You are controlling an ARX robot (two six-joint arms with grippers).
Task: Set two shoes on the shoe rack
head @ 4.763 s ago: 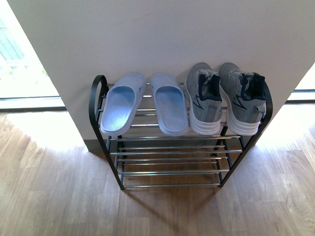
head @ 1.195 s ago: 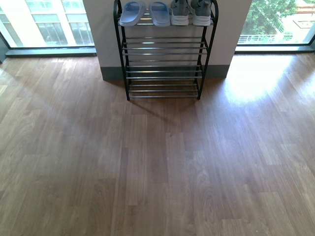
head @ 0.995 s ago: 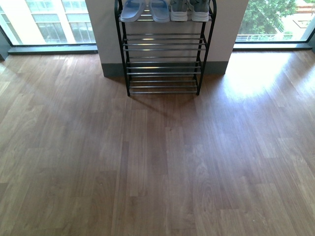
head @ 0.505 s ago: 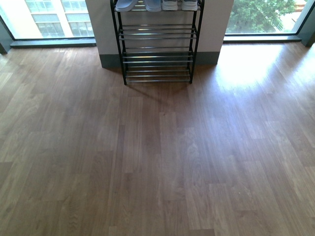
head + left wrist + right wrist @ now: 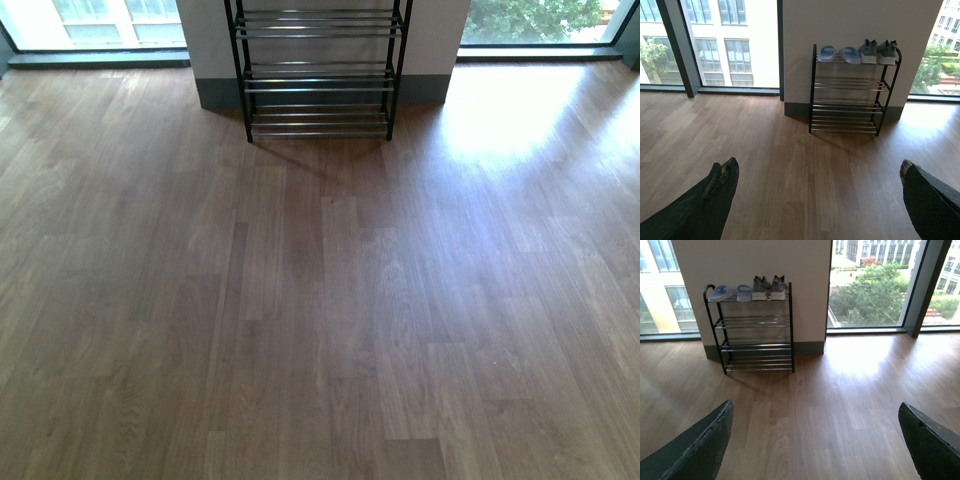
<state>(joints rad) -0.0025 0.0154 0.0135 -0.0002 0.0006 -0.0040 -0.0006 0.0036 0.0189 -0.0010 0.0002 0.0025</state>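
Both pairs, slides (image 5: pixel 840 53) and sneakers (image 5: pixel 878 51), on the shoe rack (image 5: pixel 852 90) top tier; left hand (image 5: pixel 815 190) and right hand (image 5: pixel 815 435) spread apart, empty.

Slides (image 5: pixel 840 53) left of sneakers (image 5: pixel 879 51) on the rack's (image 5: pixel 848 95) top tier (against the wall (image 5: pixel 860 20)).

Low open black metal-framed shoe rack (image 5: pixel 847 90) with tiers of thin chrome bars, standing upright on the floor against the wall. On its top tier, side by side: a pair of pale blue foam slides (image 5: pixel 839 54) and a pair of grey knit sneakers (image 5: pixel 878 52) with white soles, heels facing outward.
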